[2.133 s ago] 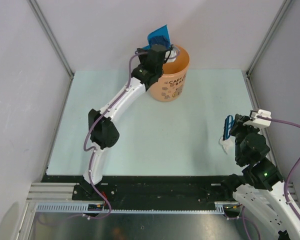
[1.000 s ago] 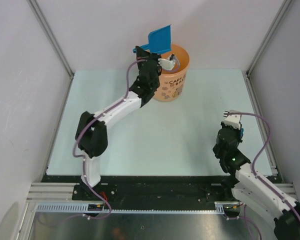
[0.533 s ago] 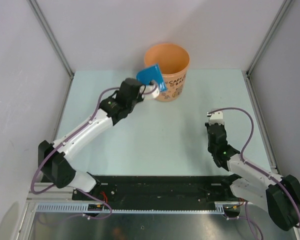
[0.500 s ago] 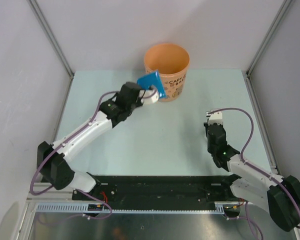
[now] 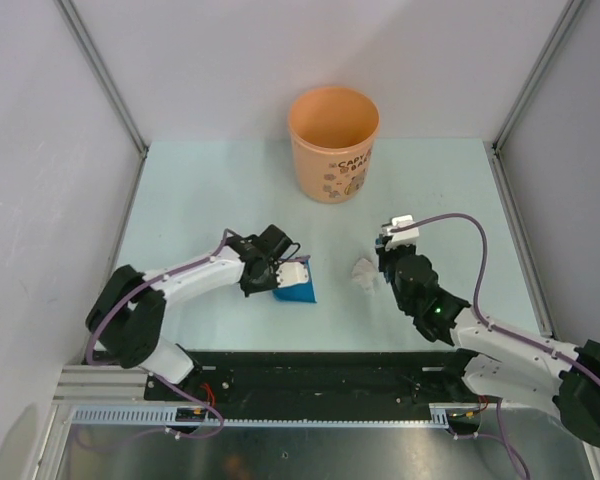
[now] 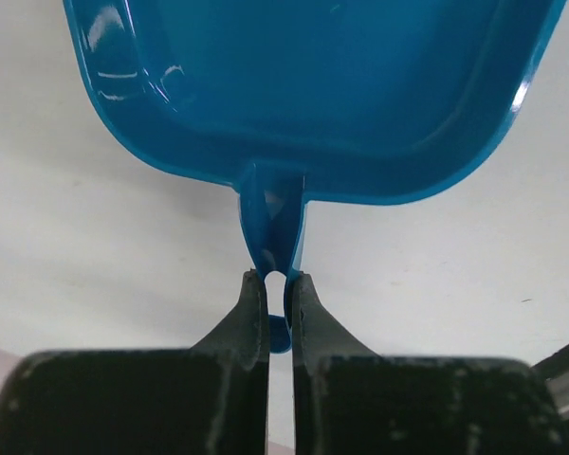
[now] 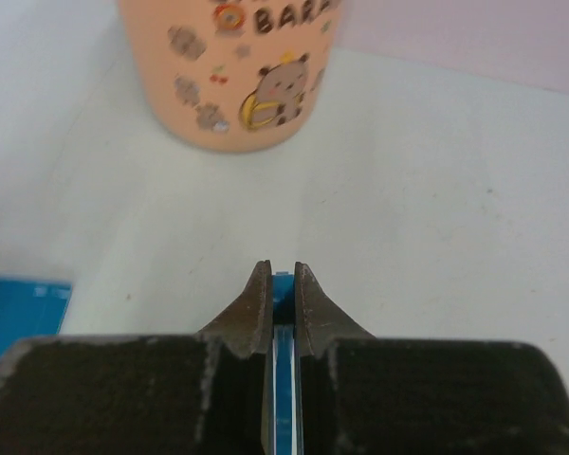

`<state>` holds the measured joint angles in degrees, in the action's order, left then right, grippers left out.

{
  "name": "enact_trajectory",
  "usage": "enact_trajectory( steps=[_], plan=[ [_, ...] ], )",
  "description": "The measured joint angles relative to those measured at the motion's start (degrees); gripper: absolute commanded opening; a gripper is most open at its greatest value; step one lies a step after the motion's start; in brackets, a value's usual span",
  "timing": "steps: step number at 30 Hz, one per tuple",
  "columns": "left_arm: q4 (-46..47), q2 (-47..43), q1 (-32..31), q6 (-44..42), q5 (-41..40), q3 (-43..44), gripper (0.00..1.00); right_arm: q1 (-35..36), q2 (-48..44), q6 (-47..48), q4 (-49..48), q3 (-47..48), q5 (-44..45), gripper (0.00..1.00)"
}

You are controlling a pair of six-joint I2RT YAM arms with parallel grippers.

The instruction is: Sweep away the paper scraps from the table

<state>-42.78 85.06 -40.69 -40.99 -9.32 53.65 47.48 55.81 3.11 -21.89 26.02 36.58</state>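
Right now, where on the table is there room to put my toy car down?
There is bare table left of the orange bucket, and more right of it. The near middle is crowded: the left pincer holds the blue dustpan there, close to the right pincer gripping a blue brush.

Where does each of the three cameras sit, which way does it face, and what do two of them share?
Top external: above and behind the bases, looking down on the table; left arm and right arm show.
Left wrist: behind the left claw, looking at the blue dustpan it grips by the handle.
Right wrist: behind the right claw, facing the orange bucket; a blue brush is clamped in it.
Shared: top and right wrist both show bucket and dustpan.
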Motion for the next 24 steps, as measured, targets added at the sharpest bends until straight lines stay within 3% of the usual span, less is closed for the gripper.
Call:
enact_trajectory(
  steps=[8, 12, 18, 24],
  plan=[
    [-2.7, 7.2, -2.9, 4.4, 3.7, 3.2, 0.00, -1.4, -0.4, -2.2, 6.4, 1.1, 14.2, 0.00],
    [-3.0, 8.3, -5.5, 5.5, 3.8, 5.5, 0.00, -0.7, 4.0, -5.4, 8.9, 1.1, 15.0, 0.00],
    [-3.4, 10.8, -6.6, 6.1, 3.8, 6.7, 0.00, 4.1, 10.7, -7.8, 3.6, 1.1, 9.0, 0.00],
    [-3.9, 14.8, -6.3, 6.1, 3.7, 9.7, 0.00, 7.2, 13.3, -9.2, -8.3, 1.1, -4.8, 0.00]
  ],
)
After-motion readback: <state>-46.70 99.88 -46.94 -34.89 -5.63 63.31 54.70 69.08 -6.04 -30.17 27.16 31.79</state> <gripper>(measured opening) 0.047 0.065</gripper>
